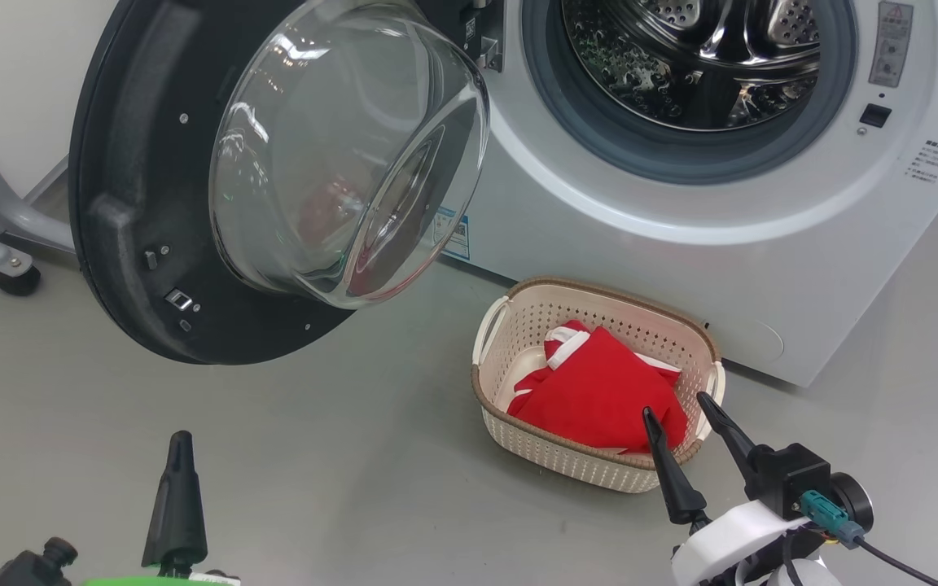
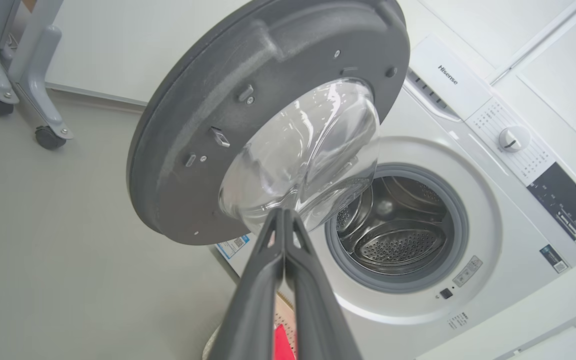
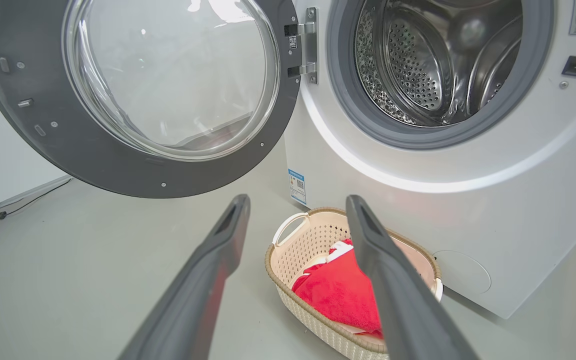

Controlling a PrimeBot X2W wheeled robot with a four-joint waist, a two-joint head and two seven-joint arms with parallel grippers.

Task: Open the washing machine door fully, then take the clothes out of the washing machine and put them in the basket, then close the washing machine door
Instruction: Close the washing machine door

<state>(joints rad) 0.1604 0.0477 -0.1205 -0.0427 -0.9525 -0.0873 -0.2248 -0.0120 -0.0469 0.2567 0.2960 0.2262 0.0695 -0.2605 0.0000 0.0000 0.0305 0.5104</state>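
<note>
- The washing machine door (image 1: 151,203) stands swung wide on its hinge (image 3: 308,45), inner face and glass bowl (image 2: 308,150) turned outward. This leaves the mouth of the washing machine (image 1: 681,244) unobstructed.
- The steel drum (image 1: 681,65) appears empty where it can be seen; its lowest part is cut off by the gasket.
- The clothes (image 1: 599,391), red with white trim, lie bunched inside the basket (image 1: 567,464).
- The basket sits on the floor (image 1: 273,448) just before the washer's front and below the opening, probably so that garments travel a short way.
- Left jaws: pressed together, holding nothing, tips aimed at the door's bowl in the left wrist view. They are likely closed to form one stiff point for pushing the door.
- Right jaws: spread wide and empty, near the basket's near right corner.
- Judged stage: unloading looks complete, and closing the door remains.
</note>
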